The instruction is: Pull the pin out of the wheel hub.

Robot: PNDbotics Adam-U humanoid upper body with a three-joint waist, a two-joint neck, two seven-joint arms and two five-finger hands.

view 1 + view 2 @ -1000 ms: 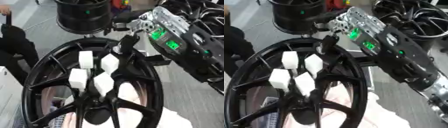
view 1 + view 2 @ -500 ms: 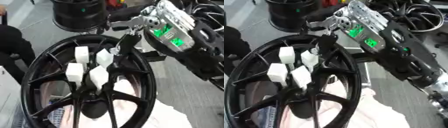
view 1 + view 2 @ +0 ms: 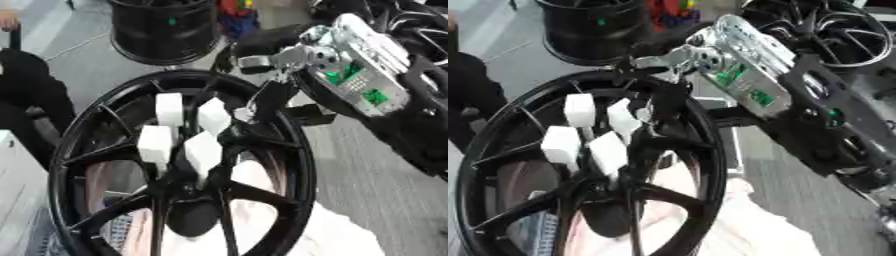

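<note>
Right robot hand (image 3: 262, 102) reaching in from 2 o'clock toward white pins (image 3: 202, 150) on wheel hub (image 3: 188, 200); finger state unclear; next: grasp one, pull.

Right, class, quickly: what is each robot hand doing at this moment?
Left hand: not in view.
Right hand: reaching down at the wheel hub beside the white pins; fingers cannot be told.

Grey floor (image 3: 367, 170), spare rims (image 3: 166, 25) behind

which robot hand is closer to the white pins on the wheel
Right. The right robot hand reaches in from the upper right, fingers beside the white pins on the wheel hub. The left shows in neither view.
</note>
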